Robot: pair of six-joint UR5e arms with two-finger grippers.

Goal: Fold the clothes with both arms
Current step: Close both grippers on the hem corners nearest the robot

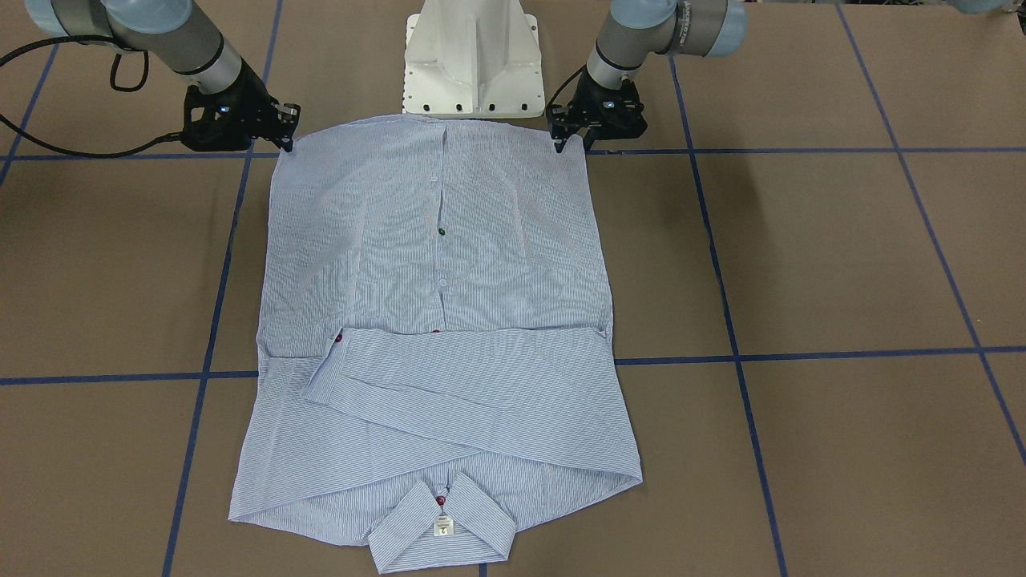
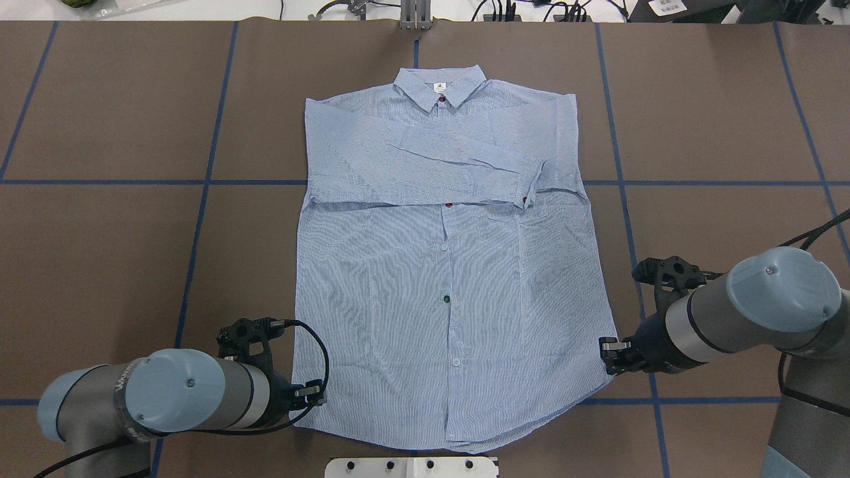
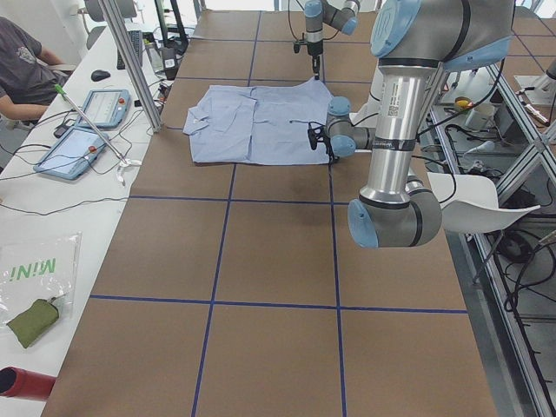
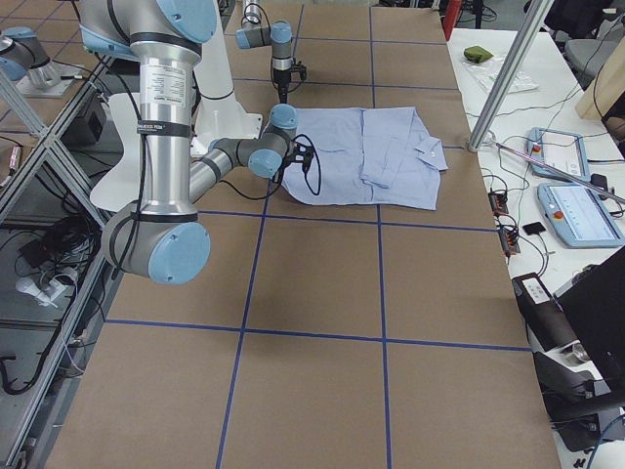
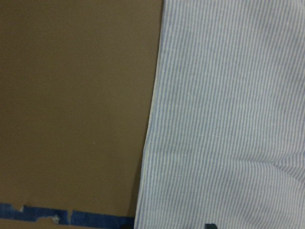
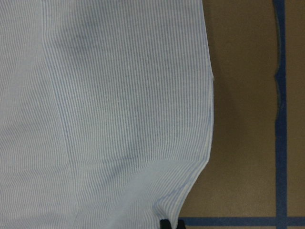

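Note:
The light blue striped shirt (image 1: 437, 264) lies flat, front up, on the brown table; its collar (image 2: 438, 86) points away from the robot. Both sleeves (image 1: 465, 385) are folded across the chest. My left gripper (image 2: 312, 396) is down at the hem corner on its side, closing on the fabric; it also shows in the front-facing view (image 1: 571, 143). My right gripper (image 2: 607, 352) is shut on the opposite hem corner (image 1: 286, 138). In the right wrist view the cloth (image 5: 228, 119) (image 6: 119, 119) creases toward a black fingertip at the bottom edge.
The white pedestal base (image 1: 471, 56) stands just behind the hem. Blue tape lines (image 2: 206, 182) cross the brown table (image 2: 99, 252). A side bench with tablets (image 3: 82, 130) and a seated person (image 3: 22, 65) lies beyond the collar end.

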